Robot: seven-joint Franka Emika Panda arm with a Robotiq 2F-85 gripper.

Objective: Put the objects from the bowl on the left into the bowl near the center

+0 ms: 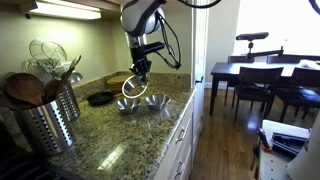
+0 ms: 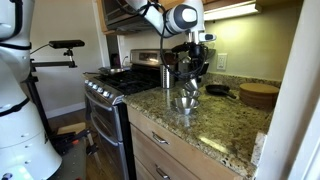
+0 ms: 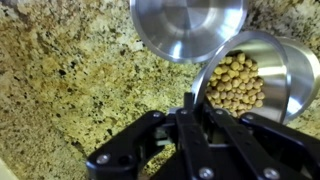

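Observation:
My gripper [image 3: 190, 105] is shut on the rim of a steel bowl [image 3: 290, 60] that holds many small tan beans [image 3: 238, 82]. The bowl is lifted and tilted on its side above the granite counter. An empty steel bowl [image 3: 190, 25] sits just beyond it. In an exterior view the gripper [image 1: 138, 72] holds the tilted bowl [image 1: 130, 88] over two steel bowls [image 1: 128, 105] [image 1: 155, 101] on the counter. In an exterior view the gripper [image 2: 192, 70] hangs over the bowls [image 2: 185, 100].
A steel utensil holder [image 1: 48, 118] with wooden spoons stands at the counter's near end. A dark pan [image 1: 100, 98] and a round wooden board [image 2: 259, 94] lie by the wall. A stove [image 2: 120, 85] borders the counter. The counter edge [image 1: 175, 120] drops to the floor.

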